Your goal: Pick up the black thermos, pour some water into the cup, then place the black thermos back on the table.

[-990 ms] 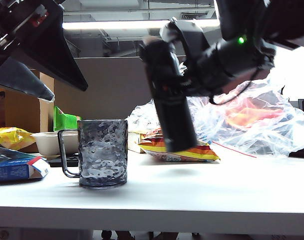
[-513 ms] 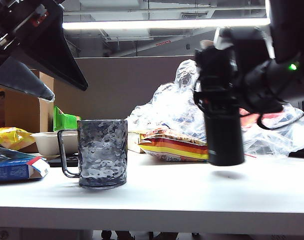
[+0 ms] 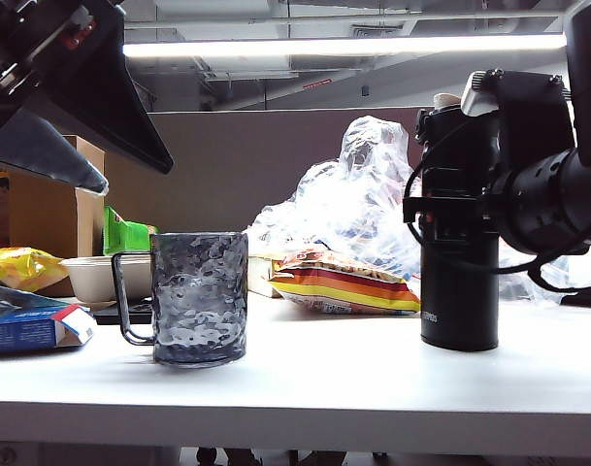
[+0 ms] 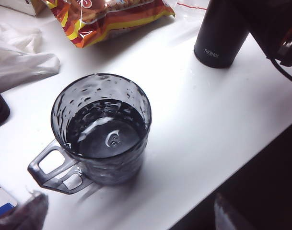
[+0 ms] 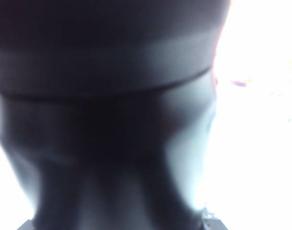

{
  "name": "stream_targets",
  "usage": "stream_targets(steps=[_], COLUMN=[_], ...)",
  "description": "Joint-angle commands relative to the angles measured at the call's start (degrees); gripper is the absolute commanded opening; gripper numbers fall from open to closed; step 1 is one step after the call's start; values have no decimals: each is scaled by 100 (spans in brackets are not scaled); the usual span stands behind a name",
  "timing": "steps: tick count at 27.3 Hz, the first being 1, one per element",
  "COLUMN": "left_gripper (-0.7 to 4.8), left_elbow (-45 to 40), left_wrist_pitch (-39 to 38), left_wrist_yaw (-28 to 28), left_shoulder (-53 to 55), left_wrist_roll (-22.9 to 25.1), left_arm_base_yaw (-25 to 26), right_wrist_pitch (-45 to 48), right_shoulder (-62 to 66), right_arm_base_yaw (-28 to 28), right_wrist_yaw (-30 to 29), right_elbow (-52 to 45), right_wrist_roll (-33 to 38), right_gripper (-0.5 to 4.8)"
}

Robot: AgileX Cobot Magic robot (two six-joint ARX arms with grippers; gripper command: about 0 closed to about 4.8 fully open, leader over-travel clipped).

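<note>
Water fills the cup (image 4: 101,129) about halfway, and we see it from above in the left wrist view. The cup (image 3: 199,297) stands upright on the white desk (image 3: 324,379), with its thin handle poking out at nine o'clock in the exterior view.

The black thermos (image 3: 458,252) stands upright on the desk too, well apart from the cup, out at three o'clock from it. Its bottom sits flat on the desk. We can read small white letters near its base (image 4: 217,33).

Our right end effector (image 3: 460,209) is clamped around the upper part of the black thermos. In the right wrist view the dark round body (image 5: 102,120) fills almost the whole picture, very close and blurry.

Our left end effector (image 3: 77,146) hangs high up at ten o'clock from the cup, touching nothing. Its two fingers are spread wide apart with nothing between them.

Behind the cup, at about one o'clock from it, lies a striped snack bag (image 3: 344,284). A crinkly clear plastic bag (image 3: 358,194) is piled behind that. A pale bowl (image 3: 106,277) sits just behind the cup's handle, and a blue box (image 3: 28,325) lies at nine o'clock.
</note>
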Motion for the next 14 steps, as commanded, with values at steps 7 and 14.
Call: stream_targets(steps=[7, 14], left_gripper=[479, 479], left_elbow=[17, 17], left_wrist_pitch=[79, 96], left_wrist_yaw=[20, 22], left_shoulder=[-15, -15], left_wrist_roll=[2, 2], left_arm_base_yaw=[4, 4], right_wrist_pitch=[79, 313], right_shoulder=[59, -28], right_arm_base_yaw=[15, 39], right_wrist_yaw=[-81, -81], right_elbow=[7, -35], right_wrist_roll=[17, -48], right_gripper=[287, 479])
